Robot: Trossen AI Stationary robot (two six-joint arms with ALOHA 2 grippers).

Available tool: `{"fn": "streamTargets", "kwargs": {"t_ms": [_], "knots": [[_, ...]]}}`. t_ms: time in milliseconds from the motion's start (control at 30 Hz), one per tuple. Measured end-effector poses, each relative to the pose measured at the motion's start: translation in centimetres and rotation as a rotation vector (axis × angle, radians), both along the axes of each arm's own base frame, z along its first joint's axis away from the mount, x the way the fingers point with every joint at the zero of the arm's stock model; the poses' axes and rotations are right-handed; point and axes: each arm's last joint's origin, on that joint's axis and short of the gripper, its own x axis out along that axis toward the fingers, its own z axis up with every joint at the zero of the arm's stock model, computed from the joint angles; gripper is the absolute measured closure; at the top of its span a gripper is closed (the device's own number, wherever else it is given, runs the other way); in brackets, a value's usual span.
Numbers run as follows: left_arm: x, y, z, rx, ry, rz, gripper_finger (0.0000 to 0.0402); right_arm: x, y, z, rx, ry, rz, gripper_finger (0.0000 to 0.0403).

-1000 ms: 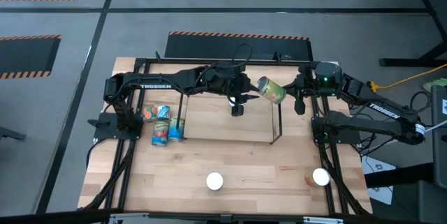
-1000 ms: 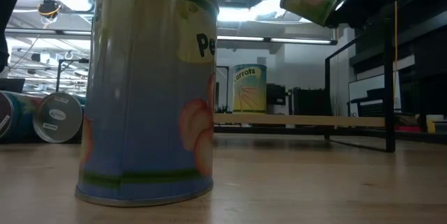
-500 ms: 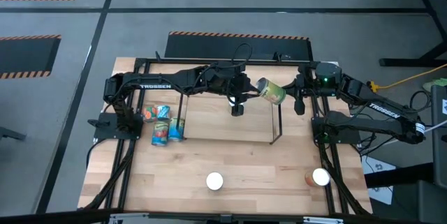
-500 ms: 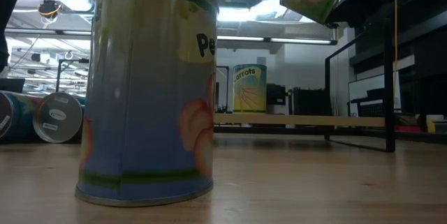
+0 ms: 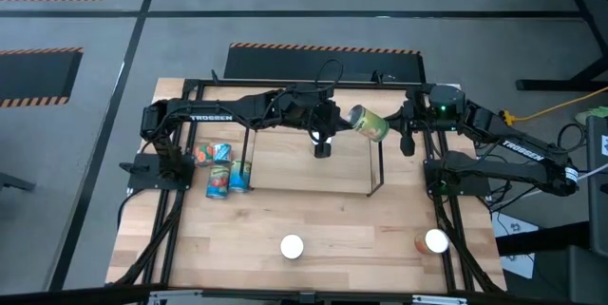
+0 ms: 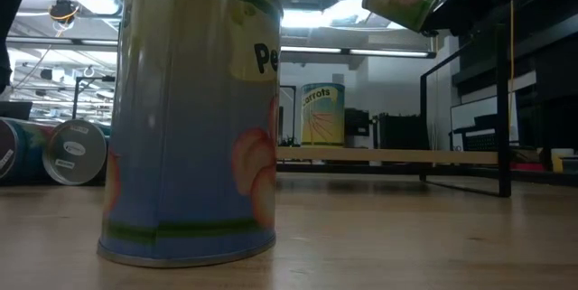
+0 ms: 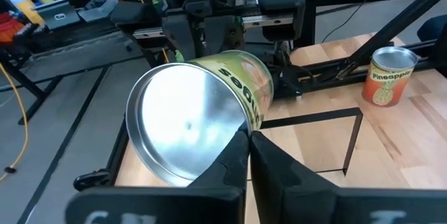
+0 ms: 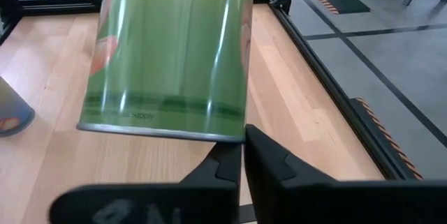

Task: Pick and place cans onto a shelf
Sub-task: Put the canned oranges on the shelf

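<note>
Cans near us stand loose; one hangs pinched between two grippers

Nearest, at 6 and 4 o'clock, two upright cans (image 5: 292, 245) wait; at 9 o'clock the lying cans (image 5: 220, 170) cluster beside the shelf (image 5: 313, 192). Farther, at 1 o'clock, the green can (image 5: 369, 123) hangs tilted above the shelf's end, the left gripper (image 7: 248, 158) clenched at its silver rim, the right gripper (image 8: 241, 158) apparently nipping the opposite rim. We judge it rigid, slick and fairly weighty; a mid-label grip should hold better.

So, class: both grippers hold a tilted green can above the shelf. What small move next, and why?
Probably the right gripper lets go and backs away: the left gripper is pinched on the green can at its rim, so it could lower it onto the shelf.
</note>
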Motion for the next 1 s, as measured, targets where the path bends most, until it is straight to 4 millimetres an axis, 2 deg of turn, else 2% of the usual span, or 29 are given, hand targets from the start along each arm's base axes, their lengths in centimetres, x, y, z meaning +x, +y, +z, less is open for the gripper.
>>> {"fn": "streamTargets", "kwargs": {"t_ms": [300,667,1000], "knots": [[0.0,0.01,0.01,-0.001,-0.001,0.003,0.04,0.0,0.0,0.0,-0.001,0.0,0.002,0.0355],[-0.01,0.05,0.0,0.0,0.0,0.007,0.0401,-0.01,-0.04,0.01,-0.012,0.002,-0.014,0.027],[0.04,0.08,-0.13,0.0,0.006,0.01,0.0401,-0.73,0.29,-0.3,-0.05,0.062,0.015,0.0262]]}}
